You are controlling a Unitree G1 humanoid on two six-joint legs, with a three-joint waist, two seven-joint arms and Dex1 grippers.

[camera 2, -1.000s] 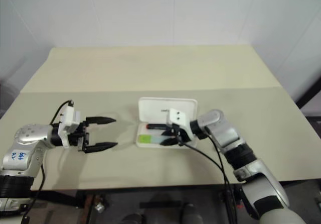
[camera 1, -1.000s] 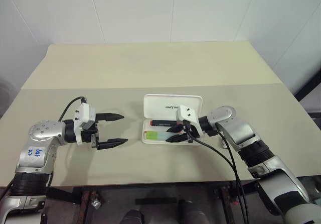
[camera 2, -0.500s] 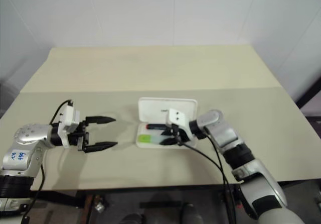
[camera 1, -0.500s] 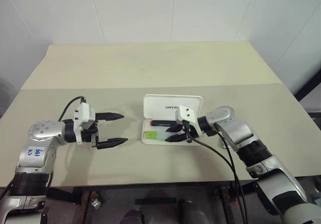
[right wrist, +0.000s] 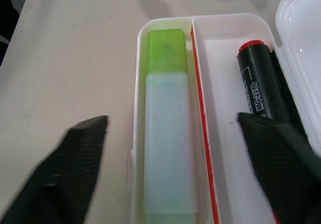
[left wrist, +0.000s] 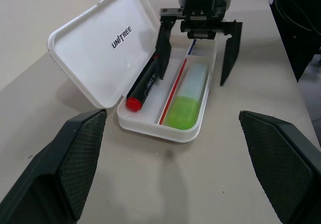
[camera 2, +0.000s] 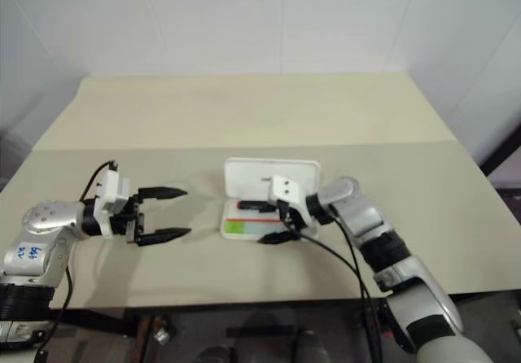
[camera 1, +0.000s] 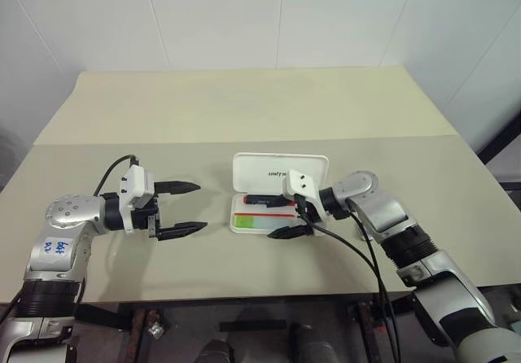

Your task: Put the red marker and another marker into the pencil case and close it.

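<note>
The pencil case [camera 1: 269, 168] lies open on the table, its lid [left wrist: 100, 48] tilted back. The red marker [left wrist: 145, 86] rests in the tray's compartment by the lid. The other marker [left wrist: 185, 106], with its light green cap, lies in the compartment away from the lid, across a red divider. My right gripper [camera 1: 286, 217] hovers over the right end of the tray, open wide. One of its fingers [left wrist: 163, 53] stands inside the tray by the red marker and the other outside the front wall, with nothing held. My left gripper [camera 1: 186, 209] is open and empty, to the left of the case.
The beige table [camera 1: 244, 111] has a seam running across it behind the case. Black cables [camera 1: 358, 249] hang from my right wrist towards the table's front edge. Bare tabletop lies between my left gripper and the case.
My right gripper has opened wide over the tray. The green-capped marker now lies free in the compartment. The left arm has not moved.
</note>
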